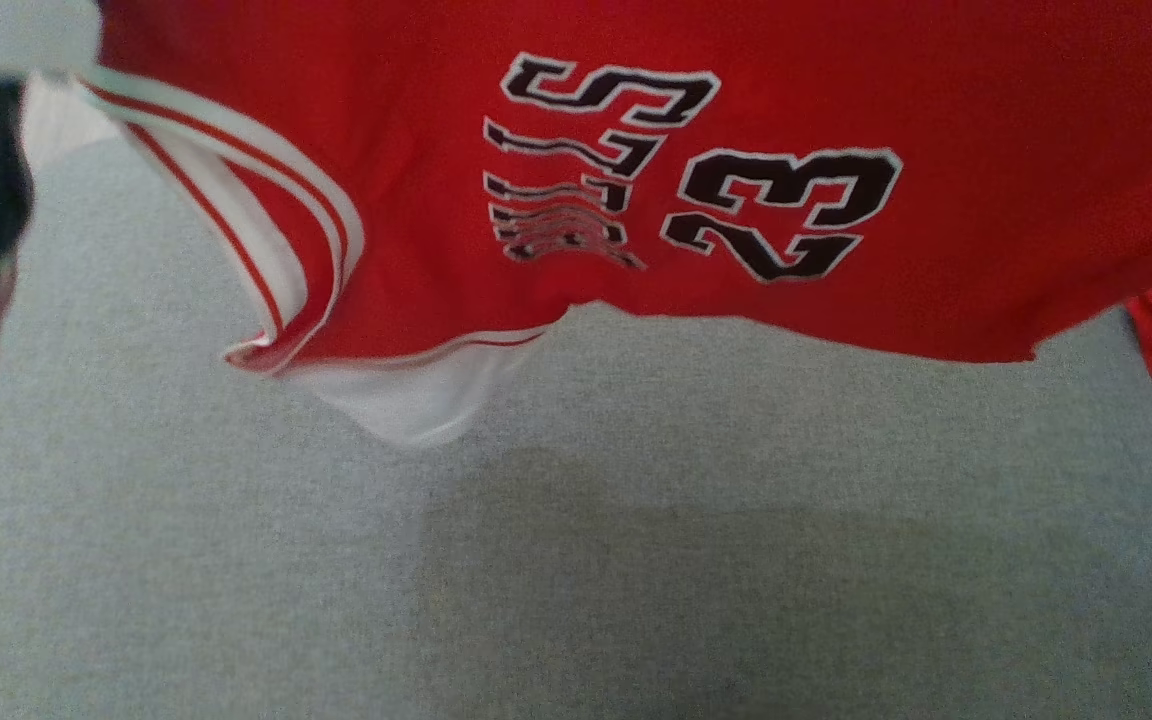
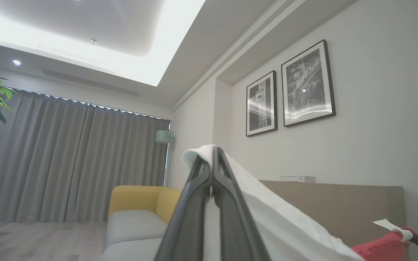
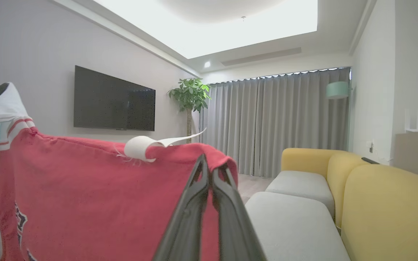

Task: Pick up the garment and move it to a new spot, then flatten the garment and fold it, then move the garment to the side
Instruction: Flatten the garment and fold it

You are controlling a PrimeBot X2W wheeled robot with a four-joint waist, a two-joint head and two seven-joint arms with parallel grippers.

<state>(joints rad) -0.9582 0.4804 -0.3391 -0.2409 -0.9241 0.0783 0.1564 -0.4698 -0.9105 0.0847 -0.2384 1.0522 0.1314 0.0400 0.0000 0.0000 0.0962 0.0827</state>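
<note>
Grey curtains (image 3: 274,119) covered the far wall of the room, and a yellow sofa with grey cushions (image 3: 376,188) stood near them. In the head view, a grey textured surface (image 1: 636,560) lay below the work and carried a broad shadow; whether it was a floor or a bed could not be told.

The garment (image 1: 636,200), a red jersey with white-and-red trim and the number 23 in black, hung clear above that surface. It was stretched widthways between the two arms, with its print sideways in the head view.

The left end effector (image 2: 213,154) had its fingers pressed together on a white edge of the garment, the cloth folding over the tips. The right end effector (image 3: 210,165) was likewise clamped on a red edge of the garment, with the fabric bunched over its tips.

A small white label (image 3: 140,146) curled up from the red hem just beside the right grip.
</note>
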